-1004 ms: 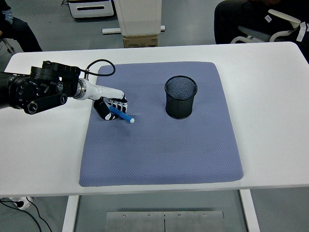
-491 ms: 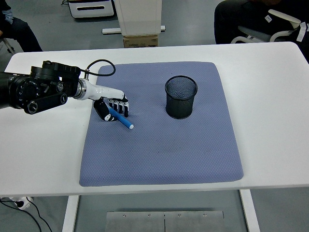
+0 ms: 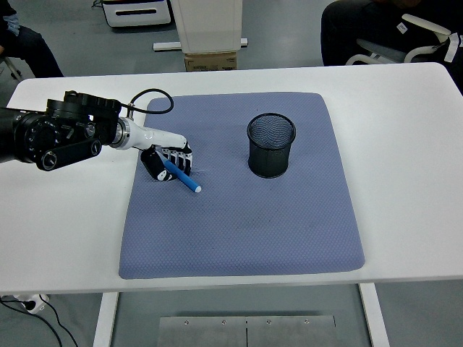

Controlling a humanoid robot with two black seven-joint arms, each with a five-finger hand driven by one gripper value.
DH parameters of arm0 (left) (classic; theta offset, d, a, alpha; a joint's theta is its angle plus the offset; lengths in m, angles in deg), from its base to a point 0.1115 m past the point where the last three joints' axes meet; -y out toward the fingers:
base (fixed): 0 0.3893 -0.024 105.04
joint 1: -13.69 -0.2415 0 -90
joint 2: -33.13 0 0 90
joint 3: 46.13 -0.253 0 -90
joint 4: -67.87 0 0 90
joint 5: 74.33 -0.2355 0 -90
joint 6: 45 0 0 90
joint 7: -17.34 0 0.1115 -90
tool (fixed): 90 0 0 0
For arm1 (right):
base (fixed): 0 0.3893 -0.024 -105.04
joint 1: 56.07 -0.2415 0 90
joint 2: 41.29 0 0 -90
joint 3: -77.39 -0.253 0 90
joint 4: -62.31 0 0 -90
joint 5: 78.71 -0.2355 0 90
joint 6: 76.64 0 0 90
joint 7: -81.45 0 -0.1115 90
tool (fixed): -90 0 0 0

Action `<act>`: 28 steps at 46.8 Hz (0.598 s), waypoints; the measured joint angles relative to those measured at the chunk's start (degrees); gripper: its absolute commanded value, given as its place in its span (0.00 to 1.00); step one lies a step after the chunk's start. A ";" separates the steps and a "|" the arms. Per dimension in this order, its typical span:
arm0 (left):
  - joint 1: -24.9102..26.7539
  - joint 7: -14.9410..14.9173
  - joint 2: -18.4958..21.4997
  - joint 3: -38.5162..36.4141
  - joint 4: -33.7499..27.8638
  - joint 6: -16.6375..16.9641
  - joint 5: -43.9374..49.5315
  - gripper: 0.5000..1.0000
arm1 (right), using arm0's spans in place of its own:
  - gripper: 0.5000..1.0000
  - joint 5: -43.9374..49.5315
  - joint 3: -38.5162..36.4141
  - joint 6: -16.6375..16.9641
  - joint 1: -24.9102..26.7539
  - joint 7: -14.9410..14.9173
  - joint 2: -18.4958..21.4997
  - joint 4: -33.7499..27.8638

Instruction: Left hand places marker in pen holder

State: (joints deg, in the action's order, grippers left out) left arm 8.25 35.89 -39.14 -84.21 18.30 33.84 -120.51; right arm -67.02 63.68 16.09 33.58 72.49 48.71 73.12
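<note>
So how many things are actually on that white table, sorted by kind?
Blue marker: 1, in the fingers of the left hand
Black mesh pen holder: 1, upright
Purple-blue mat: 1, under both
Total: 3

On the one white table (image 3: 405, 144) lies one blue-grey mat (image 3: 246, 217), and everything else is counted from it. One black mesh pen holder (image 3: 271, 145) stands on the mat's upper right part. One blue marker (image 3: 182, 178) lies at the mat's left side, in the curled fingers of the one robot hand (image 3: 165, 162) in view, the left. Beyond the table's far edge from the mat, one cardboard box (image 3: 211, 61) sits on the floor, and two seated people show at the top corners.
</note>
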 measured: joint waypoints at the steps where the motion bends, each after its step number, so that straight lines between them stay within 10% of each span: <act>1: 0.04 0.00 0.04 -0.01 0.00 -0.01 0.00 0.00 | 1.00 0.00 0.00 0.00 0.00 0.00 0.00 0.00; 28: 1.25 0.96 0.31 0.87 1.50 -0.27 0.76 0.00 | 1.00 0.00 0.00 0.00 0.00 0.00 0.00 0.00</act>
State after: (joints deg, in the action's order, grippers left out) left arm 9.50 36.85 -38.83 -83.34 19.80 33.57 -119.76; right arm -67.02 63.68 16.09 33.57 72.48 48.71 73.12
